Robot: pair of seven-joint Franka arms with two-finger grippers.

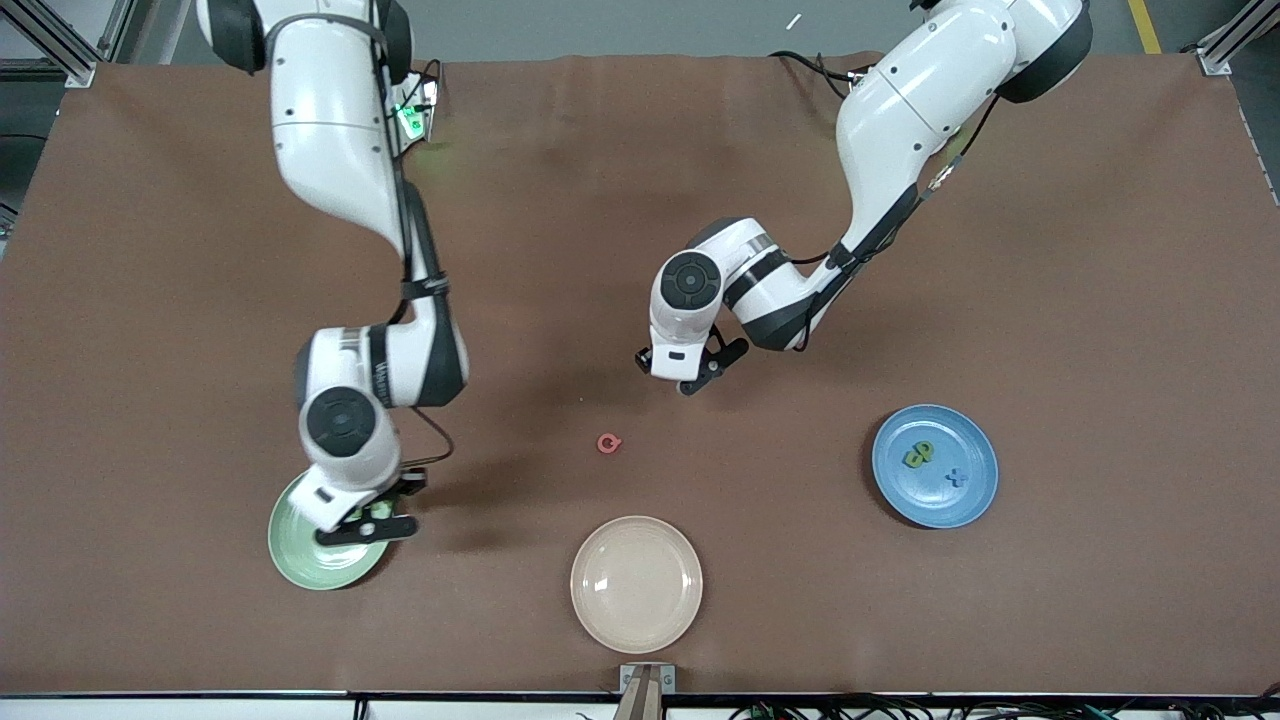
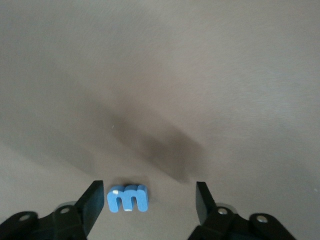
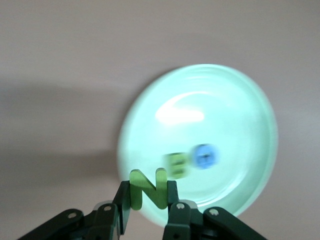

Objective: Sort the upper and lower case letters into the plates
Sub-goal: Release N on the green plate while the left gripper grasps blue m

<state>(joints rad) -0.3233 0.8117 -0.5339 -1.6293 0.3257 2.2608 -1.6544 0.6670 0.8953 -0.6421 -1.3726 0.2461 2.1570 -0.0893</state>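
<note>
My right gripper (image 1: 366, 522) is shut on a green capital N (image 3: 148, 189) and holds it over the edge of the pale green plate (image 1: 300, 560). In the right wrist view that plate (image 3: 220, 100) holds a green letter (image 3: 176, 165) and a blue round letter (image 3: 205, 155). My left gripper (image 1: 690, 378) is open, low over the table near its middle. In the left wrist view a blue lowercase m (image 2: 128, 198) lies on the table between its fingers (image 2: 93, 200), close to one of them. The blue plate (image 1: 975, 495) holds a green letter (image 1: 918, 455) and a small blue letter (image 1: 955, 478).
A small red letter (image 1: 608, 443) lies on the brown table, nearer to the front camera than my left gripper. A cream-beige plate (image 1: 636, 583) with nothing in it sits near the front edge, between the two coloured plates.
</note>
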